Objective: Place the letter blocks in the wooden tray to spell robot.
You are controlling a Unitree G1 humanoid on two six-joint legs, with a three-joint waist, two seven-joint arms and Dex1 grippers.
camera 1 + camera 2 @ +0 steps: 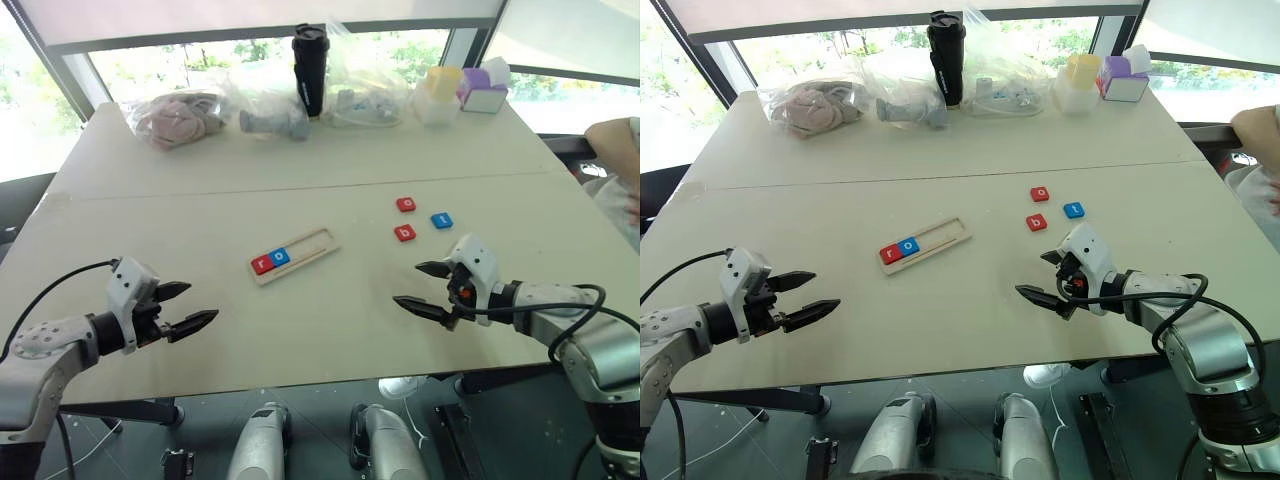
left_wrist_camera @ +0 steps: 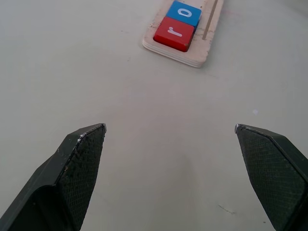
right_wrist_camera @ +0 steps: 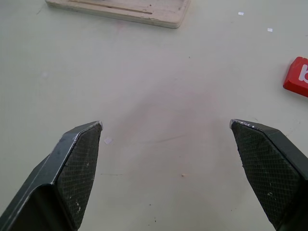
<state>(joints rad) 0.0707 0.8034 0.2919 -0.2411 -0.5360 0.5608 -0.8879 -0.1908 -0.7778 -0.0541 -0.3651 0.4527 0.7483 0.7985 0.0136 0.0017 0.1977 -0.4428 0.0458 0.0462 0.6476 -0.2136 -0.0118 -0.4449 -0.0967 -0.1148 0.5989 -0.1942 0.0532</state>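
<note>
Left eye view looks down over a broad pale table (image 1: 330, 330) made of two boards butted along a seam that runs across it, set before bright windows with green foliage outside. Along the far edge stand a black tumbler (image 1: 310, 68), clear plastic bags (image 1: 180, 115) with soft things inside, a yellow-lidded container (image 1: 440, 92) and a purple-and-white box (image 1: 484, 90). At the right edge part of a person (image 1: 615, 150) shows. Near the middle of the table the wooden tray (image 1: 295, 255) lies at a slant, holding a red r block (image 1: 263, 264) and a blue o block (image 1: 281, 256) side by side at its nearer end, with the other slots bare. Well apart, to the right and farther back, three blocks lie loose on the table: a red o block (image 1: 405, 204), a red b block (image 1: 404, 233) and a blue t block (image 1: 442, 220). The left gripper (image 1: 192, 308) hovers near the table's near left part, jaws spread wide, holding nothing. The right gripper (image 1: 425, 287) hovers just this side of the loose blocks, also spread wide and empty.
</note>
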